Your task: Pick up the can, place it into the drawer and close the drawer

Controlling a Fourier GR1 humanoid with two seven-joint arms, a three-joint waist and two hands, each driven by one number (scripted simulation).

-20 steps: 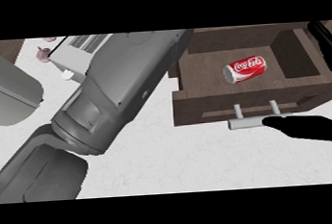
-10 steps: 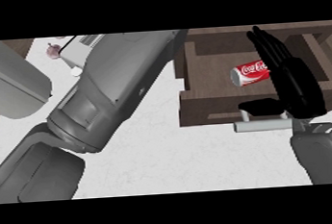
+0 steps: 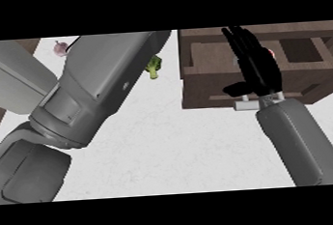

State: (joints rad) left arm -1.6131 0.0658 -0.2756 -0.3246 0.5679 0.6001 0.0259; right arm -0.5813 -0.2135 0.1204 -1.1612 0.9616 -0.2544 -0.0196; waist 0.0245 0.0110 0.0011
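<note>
Head view of the drawer-closing step. The right hand [image 3: 256, 68], black, with its fingers held straight and holding nothing, lies across the front of the dark brown wooden drawer [image 3: 211, 85], its fingers reaching over the opening and its thumb just above the pale grey bar handle [image 3: 253, 103]. The red can [image 3: 271, 54] shows only as a small red sliver beside the fingers, inside the drawer cavity; its attitude, upright or lying, cannot be told because the hand covers it. The left forearm [image 3: 96, 94], grey and bulky, crosses the left half of the view; the left hand itself is out of sight. A small green object [image 3: 154, 67] and a small pink object [image 3: 60, 48] rest on the white bench [image 3: 171, 148], well apart from the drawer. Judged from this arrangement, the can is placed and the drawer, apparently part open, is yet to be pushed home. Chief risks: straight fingers overhanging the opening could be caught between the drawer front and the cabinet frame as it closes; a push applied off-centre, near the handle's right end, could skew the drawer and jam it; a can standing proud of the drawer rim could foul the frame.
</note>
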